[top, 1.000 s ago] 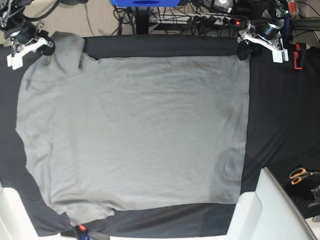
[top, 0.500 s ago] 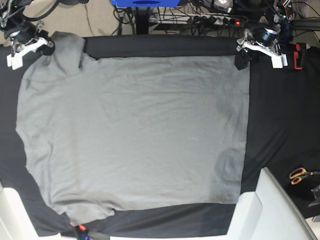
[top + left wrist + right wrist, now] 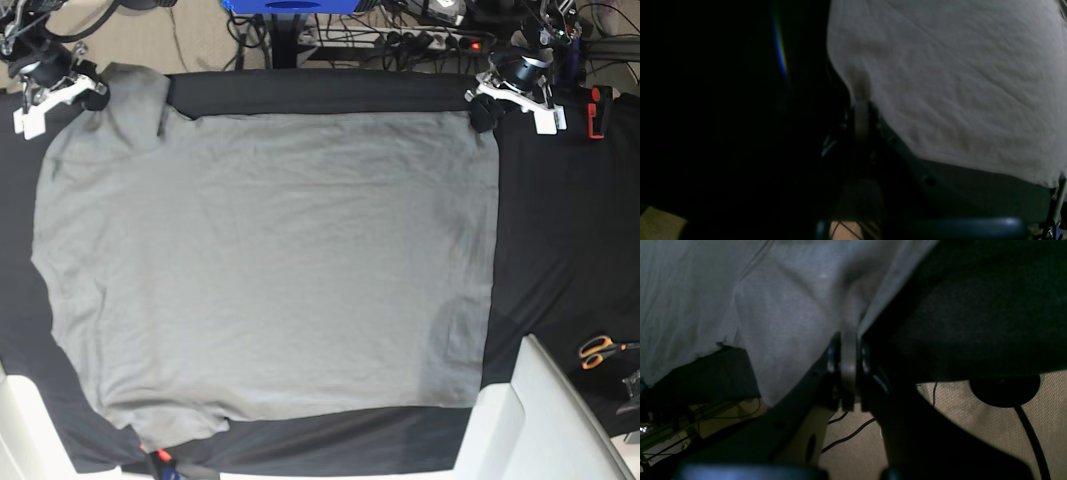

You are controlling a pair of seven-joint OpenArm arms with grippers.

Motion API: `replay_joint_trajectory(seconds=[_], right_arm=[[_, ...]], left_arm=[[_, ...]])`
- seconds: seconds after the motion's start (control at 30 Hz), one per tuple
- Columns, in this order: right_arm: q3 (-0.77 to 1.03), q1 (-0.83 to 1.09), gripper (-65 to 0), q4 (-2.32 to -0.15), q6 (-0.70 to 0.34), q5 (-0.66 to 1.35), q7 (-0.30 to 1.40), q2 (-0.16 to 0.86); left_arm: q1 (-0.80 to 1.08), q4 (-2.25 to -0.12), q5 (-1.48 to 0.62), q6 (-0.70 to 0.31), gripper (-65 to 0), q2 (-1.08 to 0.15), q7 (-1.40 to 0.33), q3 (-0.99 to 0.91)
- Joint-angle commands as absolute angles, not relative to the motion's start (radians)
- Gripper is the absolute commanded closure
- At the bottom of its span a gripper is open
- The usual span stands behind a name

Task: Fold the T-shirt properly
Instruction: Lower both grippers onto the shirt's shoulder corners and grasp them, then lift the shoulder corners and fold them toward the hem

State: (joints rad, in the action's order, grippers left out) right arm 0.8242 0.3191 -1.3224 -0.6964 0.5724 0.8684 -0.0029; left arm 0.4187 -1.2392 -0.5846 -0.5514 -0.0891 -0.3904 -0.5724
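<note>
Cloth (image 3: 560,240), black and soft, covers the whole table. The grey T-shirt (image 3: 270,270) lies flat and spread out on it, filling most of the middle. Orange-handled scissors (image 3: 597,350) sit near the right edge, well apart from the shirt. A red thing (image 3: 597,112) sits at the top right. Behind the table the floor (image 3: 200,35) is tan, with a tangle of cables (image 3: 420,40) and a blue box (image 3: 290,5) cut off at the top. White shapes (image 3: 540,410) poke in at the bottom corners.

The left claw (image 3: 480,112) is at the shirt's top right corner. Its wrist view is very dark, but a bit of shirt (image 3: 940,83) dips down between the fingers, so it looks clenched on the shirt. The right claw (image 3: 90,98) is at the top left corner by the sleeve. Up close, its fingers (image 3: 848,370) are squeezed tight on the shirt's edge (image 3: 790,316).
</note>
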Motion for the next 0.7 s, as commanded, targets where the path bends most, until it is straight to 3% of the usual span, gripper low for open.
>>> replay_joint_trajectory(seconds=[0.0, 0.37, 0.67], right_arm=[[0.825, 0.321, -0.6, -1.337, -0.698, 0.576, 0.869, 0.007], [0.825, 0.286, -0.5, -1.486, -0.698, 0.578, 0.978, 0.01], [0.825, 0.193, -0.5, -1.483, -0.698, 0.576, 1.035, 0.041]], left_arm=[[0.427, -1.248, -0.57, -0.545, 0.0, -0.094, -0.417, -0.573], [0.43, -1.435, -0.57, -0.541, 0.0, -0.093, -0.544, -0.581], [0.377, -1.524, -0.57, -0.539, 0.0, -0.071, -0.638, -0.582]])
